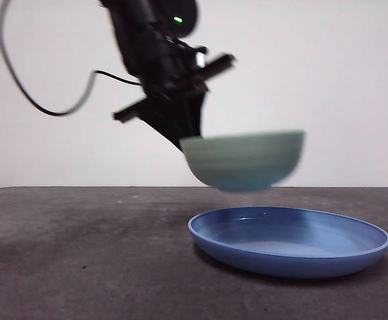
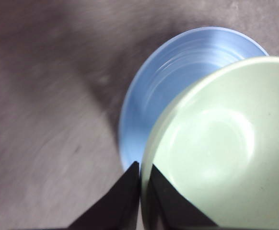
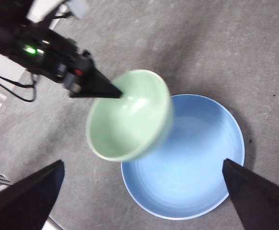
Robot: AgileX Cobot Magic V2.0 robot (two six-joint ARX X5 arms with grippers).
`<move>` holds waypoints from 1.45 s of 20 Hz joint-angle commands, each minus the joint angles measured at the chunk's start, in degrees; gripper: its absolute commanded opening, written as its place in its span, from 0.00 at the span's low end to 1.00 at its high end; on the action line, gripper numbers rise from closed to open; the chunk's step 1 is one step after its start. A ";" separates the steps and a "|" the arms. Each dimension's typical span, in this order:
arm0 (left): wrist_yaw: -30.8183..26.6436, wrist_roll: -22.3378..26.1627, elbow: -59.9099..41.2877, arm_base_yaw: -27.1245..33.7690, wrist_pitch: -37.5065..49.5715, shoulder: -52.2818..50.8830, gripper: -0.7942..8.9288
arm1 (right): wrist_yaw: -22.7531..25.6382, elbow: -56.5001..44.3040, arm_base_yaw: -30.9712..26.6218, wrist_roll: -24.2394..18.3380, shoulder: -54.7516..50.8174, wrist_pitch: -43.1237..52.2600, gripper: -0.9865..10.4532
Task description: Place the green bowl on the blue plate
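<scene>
- Two tools are yours: the left tool (image 1: 189, 139) pinches the rim of the green bowl (image 1: 244, 160), one jaw inside the wall and one outside.
- You hold that bowl in the air, clear of the bench (image 1: 81, 260), above the near-left part of the blue plate (image 1: 289, 241) and not touching it.
- Your bowl hangs off the tool's tip, extending away from the jaws, and looks blurred.
- Your plate lies flat on the bench.
- Your right tool (image 3: 144, 191) hangs high above plate and bowl, jaws spread wide, holding nothing.
</scene>
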 commanded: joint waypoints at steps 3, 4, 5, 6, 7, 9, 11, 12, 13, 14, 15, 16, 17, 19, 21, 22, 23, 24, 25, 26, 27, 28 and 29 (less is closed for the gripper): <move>-1.38 -0.35 6.25 -3.78 -0.20 6.62 0.10 | -0.17 0.94 0.24 -0.42 0.28 0.35 0.59; -1.38 -0.35 6.91 -4.24 -0.04 7.65 0.10 | -0.17 0.94 0.24 -0.39 0.28 0.35 0.59; -1.42 -0.35 6.95 -4.44 0.24 8.07 0.10 | -0.17 0.94 0.24 -0.39 0.28 0.33 0.59; -1.95 -0.35 6.95 -4.66 0.33 8.48 0.10 | -0.20 0.94 0.24 -0.39 0.28 0.33 0.59; -3.02 -0.31 6.95 -4.92 0.31 8.90 0.10 | -0.20 0.94 0.24 -0.39 0.28 0.35 0.59; -5.05 -0.33 6.95 -4.94 0.31 9.38 0.10 | -0.17 0.94 0.24 -0.39 0.28 0.35 0.59; -5.01 -0.35 6.95 -4.98 0.20 10.05 0.10 | -0.15 0.94 0.24 -0.39 0.28 0.35 0.59; -5.01 -0.35 6.95 -5.01 -0.04 10.38 0.10 | -0.15 0.94 0.24 -0.39 0.28 0.35 0.59; -5.01 -0.33 6.95 -5.27 -0.07 10.97 0.10 | -0.15 0.94 0.24 -0.39 0.28 0.35 0.59; -4.70 -0.33 6.95 -5.33 -0.22 11.34 0.10 | -0.17 0.94 0.24 -0.39 0.28 0.35 0.59; -4.24 -0.28 6.95 -5.42 -0.33 11.85 0.10 | -0.15 0.94 0.24 -0.42 0.28 0.35 0.59; -3.63 -0.13 6.95 -5.49 -0.28 12.09 0.10 | -0.15 0.94 0.24 -0.42 0.28 0.33 0.59; -3.63 -0.09 6.95 -5.55 0.04 12.13 0.10 | -0.15 0.94 0.24 -0.42 0.28 0.33 0.59; -3.63 -0.11 6.95 -5.68 1.14 12.13 0.11 | -0.15 0.94 0.24 -0.42 0.28 0.33 0.59; -3.63 -0.83 6.95 -5.62 1.27 12.13 0.13 | -0.15 0.94 0.24 -0.42 0.28 0.33 0.59; -3.63 -1.57 6.95 -5.60 1.29 12.13 0.21 | -0.15 0.94 0.24 -0.42 0.28 0.33 0.59; -3.63 -1.97 6.97 -5.60 1.33 12.13 0.31 | -0.15 0.94 0.24 -0.42 0.28 0.35 0.59; -3.63 -2.60 7.10 -5.60 1.27 12.13 0.41 | -0.15 0.94 0.24 -0.42 0.28 0.33 0.59; -3.63 -3.32 7.39 -5.57 1.07 12.11 0.49 | -0.15 0.94 0.24 -0.42 0.28 0.35 0.59; -3.63 -3.65 7.91 -5.57 0.42 12.02 0.54 | -0.15 0.94 0.24 -0.42 0.28 0.33 0.59; -3.63 -3.58 8.41 -5.57 -0.15 11.65 0.59 | -0.15 0.94 0.24 -0.42 0.28 0.33 0.59; -3.63 -3.50 8.85 -5.57 -0.42 11.13 0.64 | -0.15 0.94 0.24 -0.42 0.28 0.33 0.59; -3.63 -3.23 8.96 -5.57 -0.52 9.97 0.67 | -0.15 0.94 0.24 -0.42 0.28 0.33 0.59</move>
